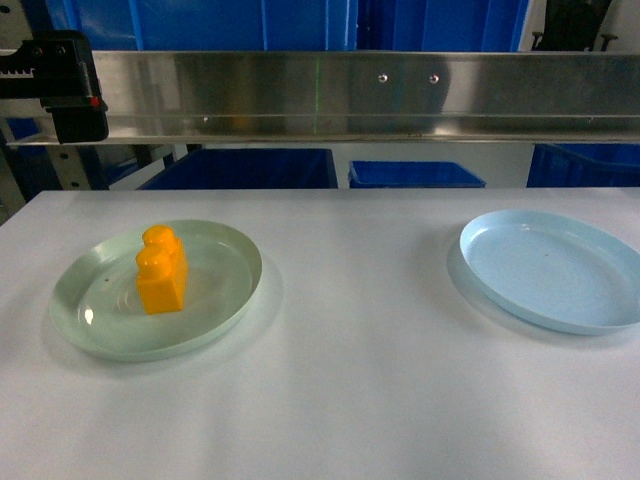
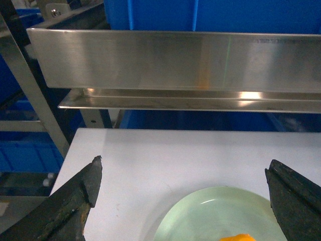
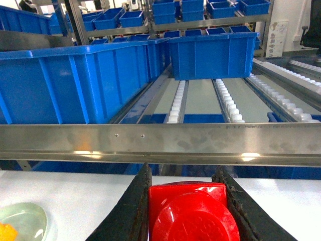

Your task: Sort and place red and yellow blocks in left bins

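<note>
My right gripper (image 3: 186, 201) was clamped on the red block (image 3: 189, 211), its two dark fingers (image 3: 131, 211) pressed against the brick's sides, the round stud facing my wrist camera. That hand was held up above the white table (image 1: 350, 350), pointing level toward the steel rail (image 3: 160, 143) and the blue bins (image 3: 75, 80) on the roller shelves beyond it. Down and to the left of that hand, the pale green plate (image 3: 22, 221) lay on the table with a sliver of orange on it.

My left gripper (image 2: 185, 201) stood wide apart, holding nothing. It hung over the table, tilted toward the rail, with the far rim of the green plate between and below its fingertips (image 2: 93, 173). The yellow block (image 1: 162, 270) stood upright on that plate, just under this hand, only its top edge showing at the bottom of the wrist view. The pale blue plate (image 1: 550, 270) lay well off to the right of that hand.
</note>
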